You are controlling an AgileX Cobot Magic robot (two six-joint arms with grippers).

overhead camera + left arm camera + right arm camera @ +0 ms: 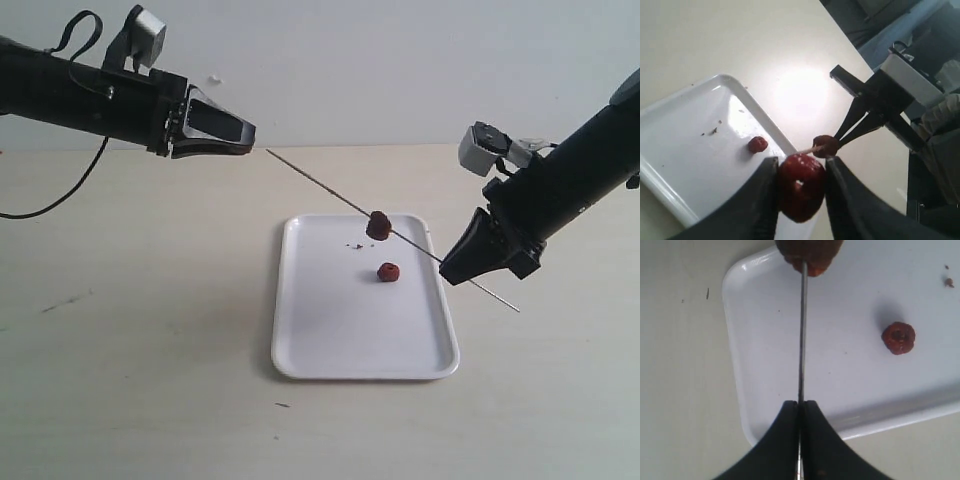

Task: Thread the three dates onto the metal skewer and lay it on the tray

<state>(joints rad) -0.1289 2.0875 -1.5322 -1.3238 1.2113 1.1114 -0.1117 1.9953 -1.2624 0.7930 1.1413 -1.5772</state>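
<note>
Beige table (pixel 150 330), pale wall (pixel 400 70). A loose date (pixel 388 271) lay at one o'clock on the tray (pixel 330 345). Left gripper (pixel 801 167) pinched another date (pixel 800 195); right gripper (pixel 800 407) clamped the skewer (pixel 802 330).

I see a pale beige tabletop (pixel 140 340) filling most of my exterior view, smooth and matte. Behind it rises a plain light grey wall (pixel 400 60) with one small whitish mark (pixel 213 80). On the table's left side is a faint dark scuff (pixel 62 302), a short slanted streak. Nearer the front sits a tiny dark speck (pixel 283 405). A few reddish-brown crumbs (pixel 355 246) lie close together toward the middle. My left wrist view shows a bright patch of glare (pixel 800 92) on the tabletop, and blurred grey and blue shapes (pixel 880 25) beyond its edge that I cannot identify. My right wrist view shows a small dark fleck (pixel 707 293) on the table.
</note>
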